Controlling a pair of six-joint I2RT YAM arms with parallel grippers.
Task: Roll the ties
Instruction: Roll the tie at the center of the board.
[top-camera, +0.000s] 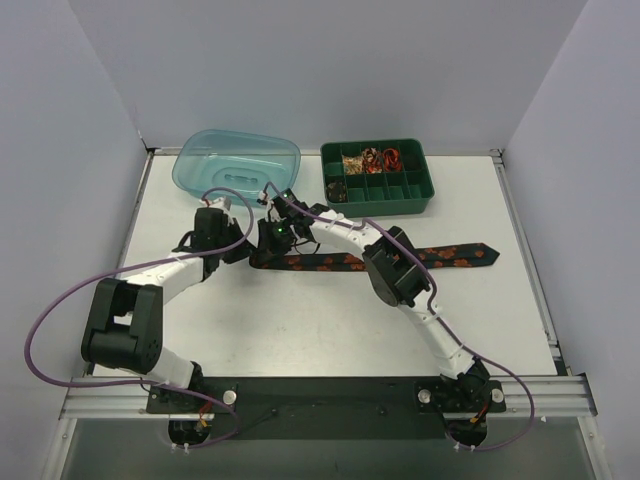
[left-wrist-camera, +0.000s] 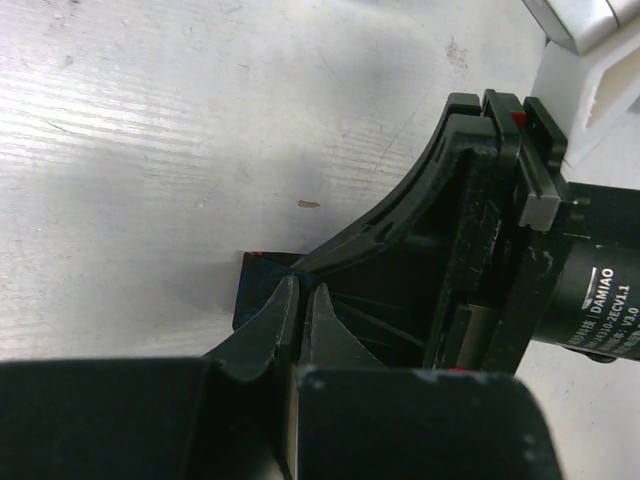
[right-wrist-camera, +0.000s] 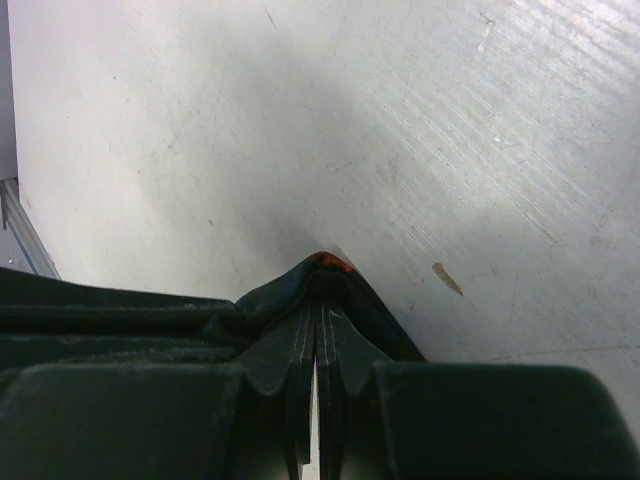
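One tie lies mostly flat across table, 9 to 3; roll barely begun, nearly all left to do. L claw closed at tie's 9 o'clock end, grip unclear. R claw just beside, closed, pinching folded tip. At 11, tub looks empty. At 1, tray: back cells hold reddish coils, poss. rolled ties; front cells mostly bare.

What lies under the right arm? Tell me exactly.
A tie lies flat on the table, passing under the right arm. Its pointed end shows to the right; the stretch beneath the elbow is covered.
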